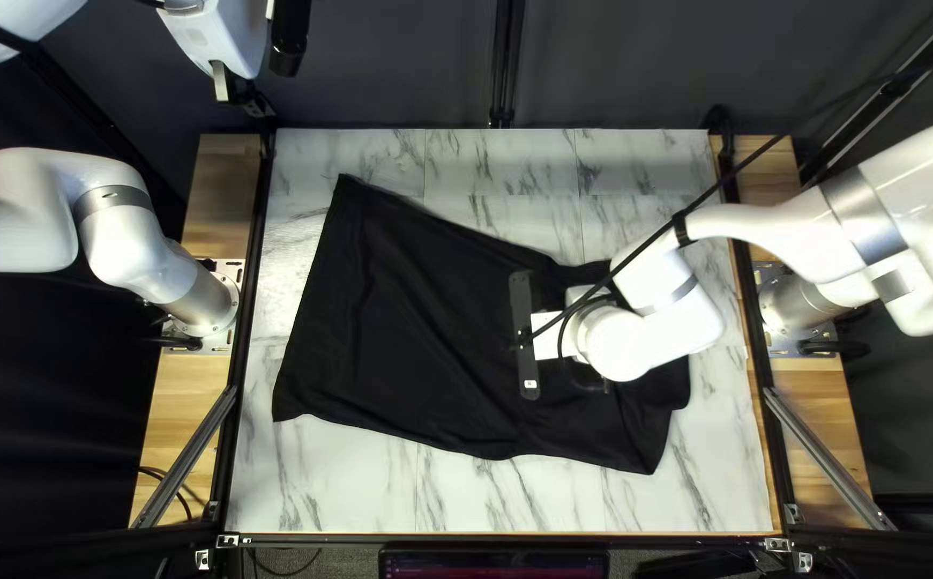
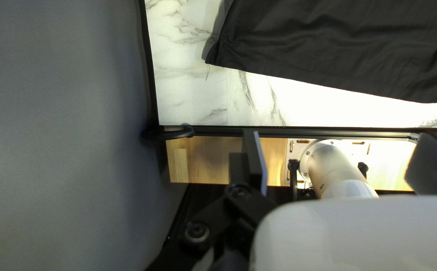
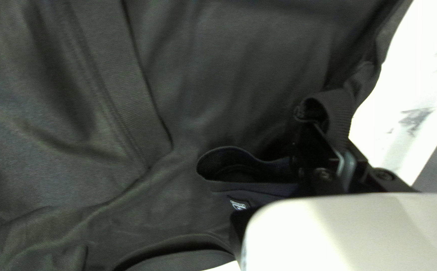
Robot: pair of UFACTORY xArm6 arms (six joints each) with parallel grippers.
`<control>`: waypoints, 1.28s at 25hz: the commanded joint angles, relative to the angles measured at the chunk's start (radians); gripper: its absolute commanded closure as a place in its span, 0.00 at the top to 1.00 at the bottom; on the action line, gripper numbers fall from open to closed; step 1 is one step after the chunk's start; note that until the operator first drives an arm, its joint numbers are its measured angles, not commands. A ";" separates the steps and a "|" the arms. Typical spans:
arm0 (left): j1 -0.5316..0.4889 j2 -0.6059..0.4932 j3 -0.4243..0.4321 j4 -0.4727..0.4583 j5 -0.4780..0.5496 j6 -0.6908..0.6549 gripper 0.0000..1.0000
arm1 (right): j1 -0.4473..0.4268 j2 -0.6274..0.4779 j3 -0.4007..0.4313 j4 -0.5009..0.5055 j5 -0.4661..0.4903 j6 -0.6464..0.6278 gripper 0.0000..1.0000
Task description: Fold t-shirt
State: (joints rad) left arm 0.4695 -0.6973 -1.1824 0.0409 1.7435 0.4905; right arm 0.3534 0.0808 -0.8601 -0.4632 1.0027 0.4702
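Dark curtain [image 1: 616,75] across the back, and in front of it a table [image 1: 273,483], glossy white with streaky grey marbling, pale grained boards [image 1: 182,386] along its sides. Across the middle lies the black t-shirt [image 1: 413,322], spread out but unfolded, soft and rippled, wide and straight-edged at the left of the top left view, more rumpled toward the right, where my right arm [image 1: 654,338] reaches over it.

Right gripper [image 1: 547,335], down over the shirt there: its fingers are clamped on the cloth. Left gripper [image 1: 233,88], up beyond the far left corner, and its fingers are wide apart.

Now, what the top left view can't give us: the right wrist view catches a ribbed band [image 3: 340,118] curled up at the right gripper [image 3: 325,133], a small pale-printed label [image 3: 239,205] just beside it, and a flat stitched hem [image 3: 123,95] running slantwise. Over in the left wrist view, a loose thread [image 2: 207,73] dangles off one corner of the shirt, onto the marbling.
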 commanded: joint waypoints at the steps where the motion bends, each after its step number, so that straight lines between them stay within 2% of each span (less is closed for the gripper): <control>1: 0.000 0.000 0.000 0.000 0.000 0.000 1.00 | 0.014 -0.029 0.014 0.011 0.023 -0.002 0.02; 7: 0.000 0.000 0.000 0.000 0.000 0.000 1.00 | 0.047 -0.039 0.001 0.014 0.059 0.018 0.01; 12: 0.000 0.000 0.000 0.000 0.000 0.000 1.00 | 0.074 0.003 -0.034 0.014 0.062 0.028 0.02; 21: 0.000 0.000 0.000 0.000 0.000 0.000 1.00 | 0.070 0.087 -0.067 0.022 0.011 -0.017 0.02; 28: 0.000 0.000 0.000 0.000 0.000 0.000 1.00 | 0.080 0.068 -0.046 0.047 0.013 -0.046 0.02; 32: 0.000 0.000 0.000 0.000 0.000 0.000 1.00 | 0.078 0.095 -0.050 0.051 -0.018 -0.071 0.02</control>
State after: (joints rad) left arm 0.4695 -0.6973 -1.1824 0.0409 1.7435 0.4905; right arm 0.4324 0.1658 -0.9089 -0.4153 0.9986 0.4123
